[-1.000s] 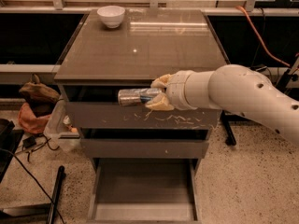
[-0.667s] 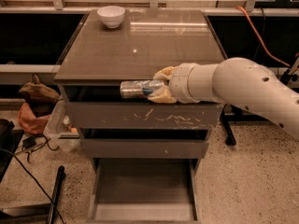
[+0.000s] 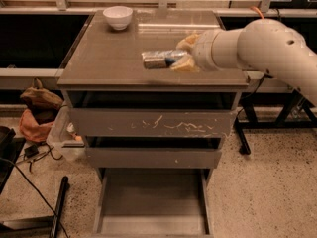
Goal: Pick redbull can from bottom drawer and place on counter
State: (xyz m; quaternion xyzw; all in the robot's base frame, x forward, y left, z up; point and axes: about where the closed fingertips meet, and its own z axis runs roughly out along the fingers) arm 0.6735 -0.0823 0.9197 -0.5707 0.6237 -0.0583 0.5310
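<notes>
**Lot: cabinet top and contents, as I see them from the floor. Every place is given from the counter.**

1. Counter (image 3: 99,66): glossy grey-brown top of the three-drawer cabinet. Its front strip is bare. It has a thin rim, then a sheer drop at the front and both sides.
2. Robot arm (image 3: 267,38): white, reaching in across the counter's right edge.
3. Bottom drawer (image 3: 153,209): well below the counter's front edge, pulled out, with nothing on its floor.
4. Scratched drawer front (image 3: 153,124): just under the counter, pushed in.
5. Gripper (image 3: 182,53): over the counter, right of centre, its fingers clamped one on each side of the can's right end.
6. White bowl (image 3: 118,17): on the counter's rear left corner, well apart from the can.
7. Redbull can (image 3: 158,59): on its side over the counter's middle, held. It does not touch the surface.

**Progress, by my reckoning:** the pick from the drawer and the lift are done. Setting the can down, letting go and backing the arm out remain.

**Room:** there is plenty on every side. A can lying on its side may roll, so the front edge is the one to mind.
</notes>
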